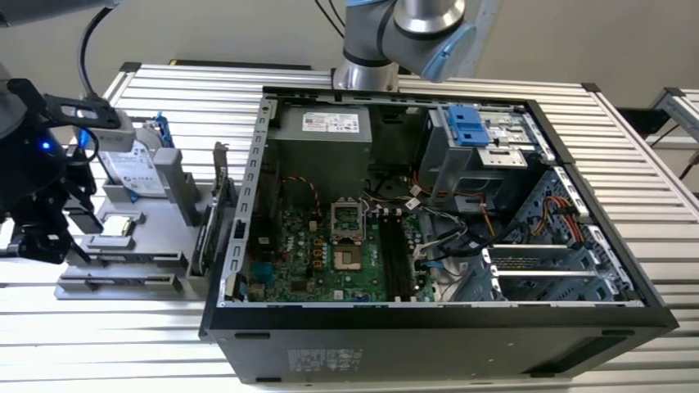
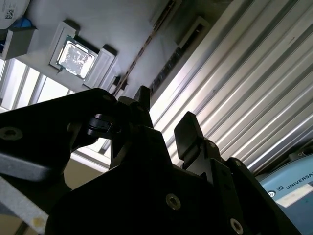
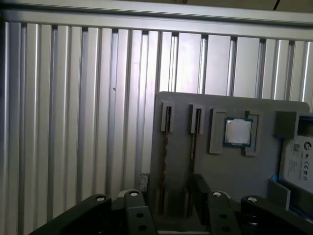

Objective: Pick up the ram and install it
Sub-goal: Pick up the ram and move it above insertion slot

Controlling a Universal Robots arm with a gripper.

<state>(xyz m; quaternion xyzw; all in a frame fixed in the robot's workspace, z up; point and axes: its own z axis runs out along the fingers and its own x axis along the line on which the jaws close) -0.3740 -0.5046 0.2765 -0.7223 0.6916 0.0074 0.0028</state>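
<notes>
Just ahead of the fingers (image 3: 201, 190), in the grey parts holder (image 3: 230, 171) on the slatted bench (image 3: 73, 122), two thin boards stand on edge in neighbouring slots. The ram (image 3: 166, 147) lies in line with the gap between the fingers. The second stick (image 3: 195, 147) lines up with one finger itself. The fingers are spread with nothing between them, and they look clear of the ram. A processor chip (image 3: 238, 131) sits in its pocket beyond the second stick, away from the gap. The open computer case (image 1: 437, 327) is well apart from the fingers. The ram is not yet lifted and nothing is installed.

Risks, as judged:
- On any descent, the finger over the second stick could land on that stick or its slot wall. That could jam the finger or chip the board.
- An off-centre grip on so thin an edge could let the ram tilt or bind in its slot on the pull.
</notes>
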